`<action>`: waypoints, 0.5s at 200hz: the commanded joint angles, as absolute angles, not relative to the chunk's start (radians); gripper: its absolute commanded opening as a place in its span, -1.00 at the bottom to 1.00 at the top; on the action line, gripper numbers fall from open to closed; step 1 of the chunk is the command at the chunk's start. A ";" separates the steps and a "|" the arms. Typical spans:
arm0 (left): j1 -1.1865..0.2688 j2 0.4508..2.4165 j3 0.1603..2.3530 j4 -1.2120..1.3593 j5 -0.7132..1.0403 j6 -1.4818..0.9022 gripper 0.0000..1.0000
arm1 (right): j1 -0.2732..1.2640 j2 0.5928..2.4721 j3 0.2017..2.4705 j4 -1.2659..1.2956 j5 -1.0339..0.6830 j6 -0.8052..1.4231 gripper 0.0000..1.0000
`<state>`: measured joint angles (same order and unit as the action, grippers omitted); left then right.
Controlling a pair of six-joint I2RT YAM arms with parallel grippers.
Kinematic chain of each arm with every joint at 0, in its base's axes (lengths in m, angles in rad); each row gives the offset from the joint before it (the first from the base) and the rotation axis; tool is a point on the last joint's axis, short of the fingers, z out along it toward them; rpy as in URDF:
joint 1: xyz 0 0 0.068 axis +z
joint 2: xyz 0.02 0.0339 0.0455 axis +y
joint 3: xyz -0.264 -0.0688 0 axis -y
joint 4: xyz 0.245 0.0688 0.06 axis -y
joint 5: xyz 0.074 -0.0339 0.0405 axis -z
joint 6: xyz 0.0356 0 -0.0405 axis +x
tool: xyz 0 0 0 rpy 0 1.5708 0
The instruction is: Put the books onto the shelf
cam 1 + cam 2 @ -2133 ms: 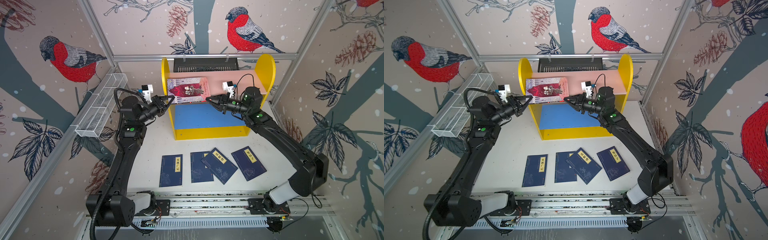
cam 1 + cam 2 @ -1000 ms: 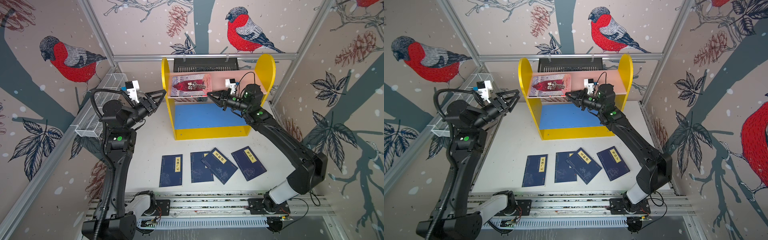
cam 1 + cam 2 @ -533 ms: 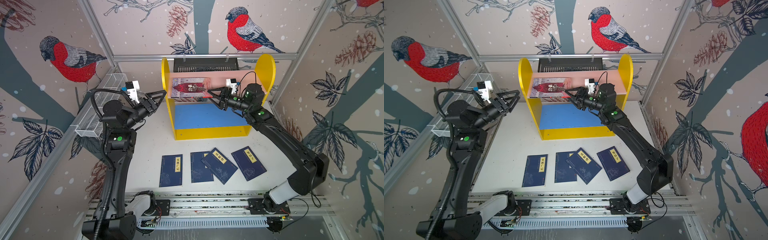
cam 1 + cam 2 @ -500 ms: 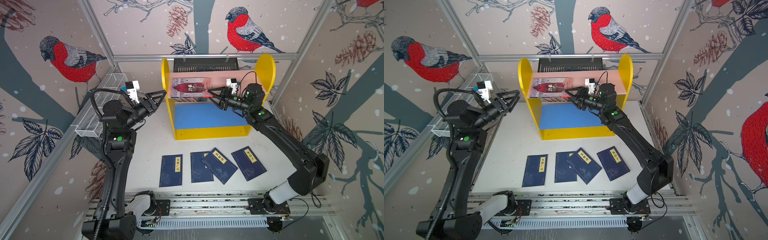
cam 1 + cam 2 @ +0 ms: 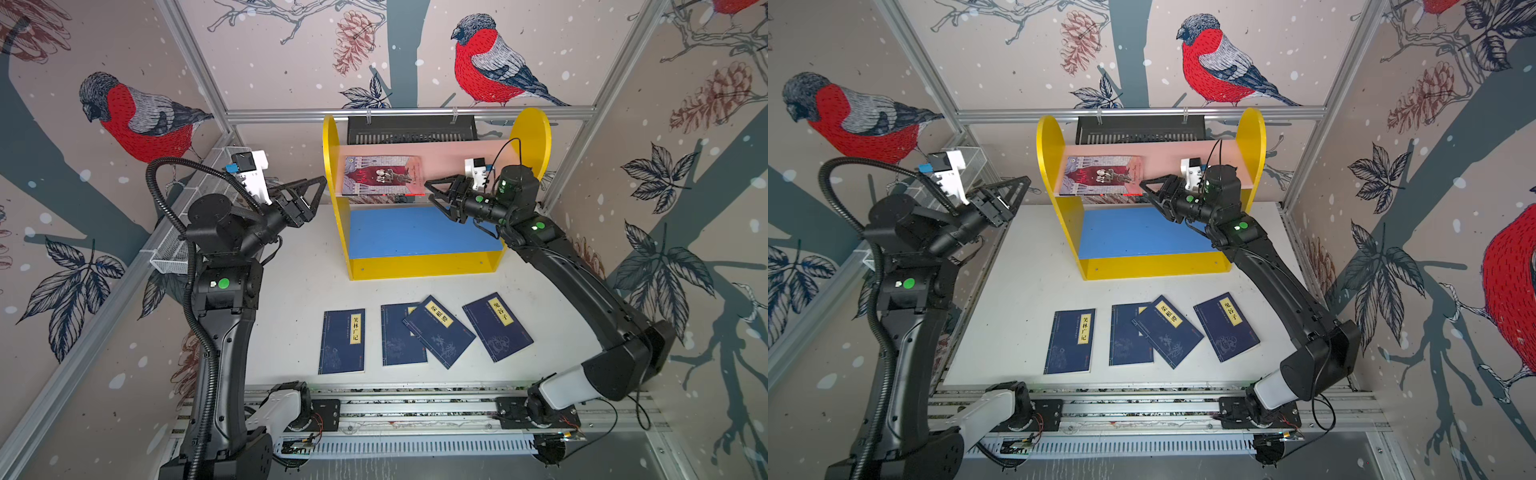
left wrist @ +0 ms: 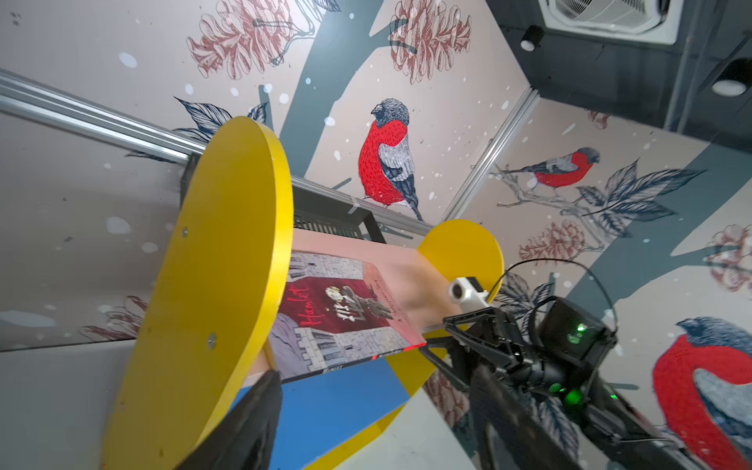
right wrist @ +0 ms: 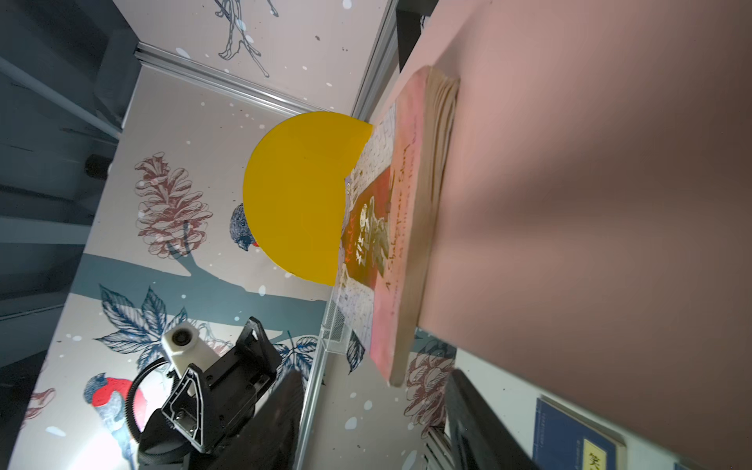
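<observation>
Illustrated book now flat on pink upper board, left end; right gripper let go, fingers apart; left gripper withdrawn left.

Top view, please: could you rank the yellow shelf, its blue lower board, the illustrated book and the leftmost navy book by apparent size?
In a top view:
1. yellow shelf
2. blue lower board
3. illustrated book and leftmost navy book: alike, and the illustrated book sits higher, nearer the camera, so unranked.

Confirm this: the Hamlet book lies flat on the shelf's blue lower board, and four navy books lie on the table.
Not the blue lower board. Both top views show the Hamlet book lying flat on the shelf's pink upper board; the four navy books do lie on the table.
</observation>
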<state>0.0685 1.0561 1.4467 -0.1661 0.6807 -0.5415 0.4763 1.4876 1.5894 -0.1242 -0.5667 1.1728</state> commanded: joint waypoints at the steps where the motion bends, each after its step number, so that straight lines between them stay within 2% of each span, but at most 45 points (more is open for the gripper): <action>1: 0.071 1.048 1.452 -0.247 0.580 -0.311 0.43 | 0.481 1.455 1.608 -0.256 -0.447 0.996 0.12; 48: 0.065 1.064 1.453 -0.301 0.562 -0.073 0.43 | 0.516 1.496 1.756 -0.385 -0.363 0.780 0.04; 100: 0.001 1.077 1.396 -0.297 0.526 0.028 0.54 | 0.519 1.614 1.962 -0.497 -0.316 0.687 0.06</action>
